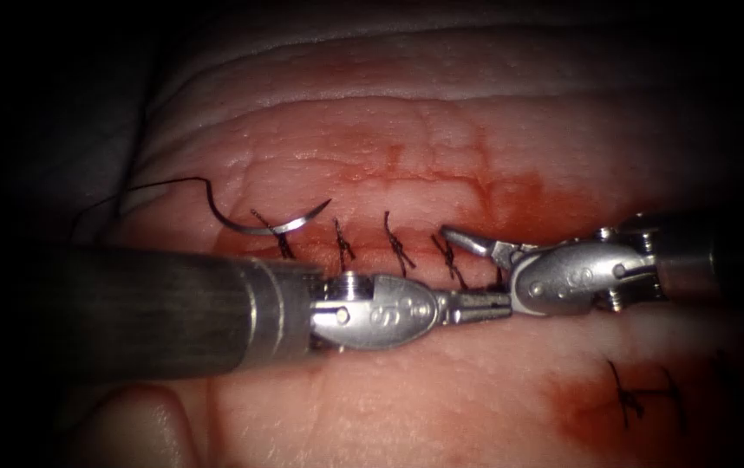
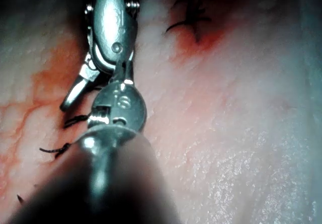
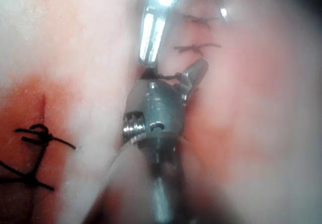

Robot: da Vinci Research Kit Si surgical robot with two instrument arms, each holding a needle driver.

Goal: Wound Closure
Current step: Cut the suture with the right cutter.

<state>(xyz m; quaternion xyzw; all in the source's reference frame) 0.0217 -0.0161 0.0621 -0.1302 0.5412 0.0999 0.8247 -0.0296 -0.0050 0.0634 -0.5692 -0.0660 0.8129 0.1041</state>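
Observation:
The tissue (image 1: 441,130) carries a row of several dark stitches (image 1: 398,247) along the cut. The curved needle (image 1: 281,224) lies free on the surface at the left end of the row, across the leftmost stitch. Its thread (image 1: 172,182) trails off to the left, and neither tool holds it. My left tool (image 1: 504,302) reaches in from the left, its jaws shut on a short dark thread at the rightmost stitch (image 1: 450,260). My right tool (image 1: 476,264) meets it there with jaws open; its upper finger (image 1: 463,239) points left, and its lower jaw is hidden behind the left tool's tip.
Red fluid (image 1: 519,199) stains the tissue above the right tool. A second group of dark stitches (image 1: 632,399) sits in another red patch at the lower right. The left tool's thick shaft (image 1: 155,312) covers the lower left of the cut.

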